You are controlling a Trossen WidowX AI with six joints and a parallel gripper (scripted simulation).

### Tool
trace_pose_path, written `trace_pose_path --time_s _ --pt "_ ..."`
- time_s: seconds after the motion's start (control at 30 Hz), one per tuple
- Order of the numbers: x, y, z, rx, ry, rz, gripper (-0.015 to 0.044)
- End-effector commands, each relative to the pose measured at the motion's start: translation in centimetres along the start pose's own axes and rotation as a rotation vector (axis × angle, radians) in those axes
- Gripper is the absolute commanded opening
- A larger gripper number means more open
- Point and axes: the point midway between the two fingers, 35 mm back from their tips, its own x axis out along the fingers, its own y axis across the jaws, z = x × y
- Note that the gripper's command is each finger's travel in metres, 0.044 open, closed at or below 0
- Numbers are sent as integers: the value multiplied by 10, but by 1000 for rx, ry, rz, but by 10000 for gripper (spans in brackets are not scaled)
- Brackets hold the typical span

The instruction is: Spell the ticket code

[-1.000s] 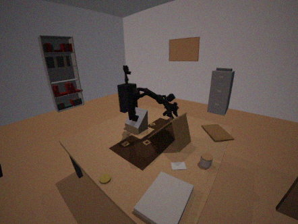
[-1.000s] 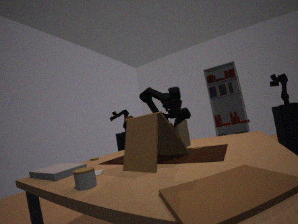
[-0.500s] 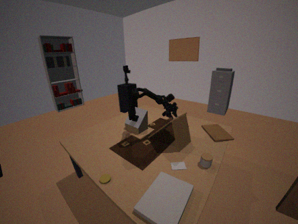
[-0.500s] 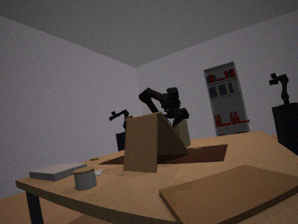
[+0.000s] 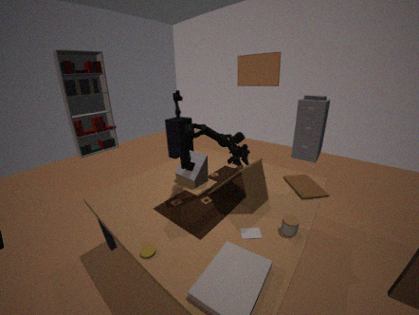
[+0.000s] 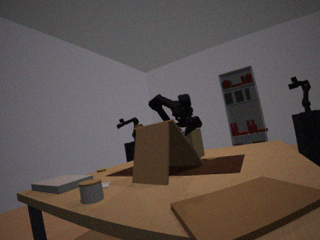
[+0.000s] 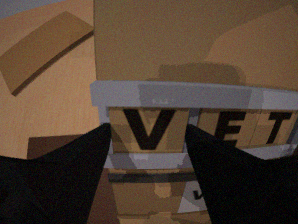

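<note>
Gripper (image 7: 149,163) clamped on the V tile (image 7: 149,129) — fingers partly spread, one on each side. Tile sits in the letter rail (image 7: 173,96) on the board (image 7: 200,23), just left of E tile (image 7: 222,129) and T tile (image 7: 276,129).

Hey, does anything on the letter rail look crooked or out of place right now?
Nothing stands out. The V tile sits level between the gripper's fingers, in line with the E tile and T tile on the rail.
</note>
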Motion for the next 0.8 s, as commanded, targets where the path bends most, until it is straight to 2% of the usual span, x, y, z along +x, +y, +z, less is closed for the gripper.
trace_pose_path --time_s 0.0,0.17,0.2,0.77 --pt "0 0 0 0 0 0 157" --pt "-4 0 0 -4 2 4 289" --pt "-6 0 0 -4 3 4 295" --pt "-18 1 0 -4 3 5 295"
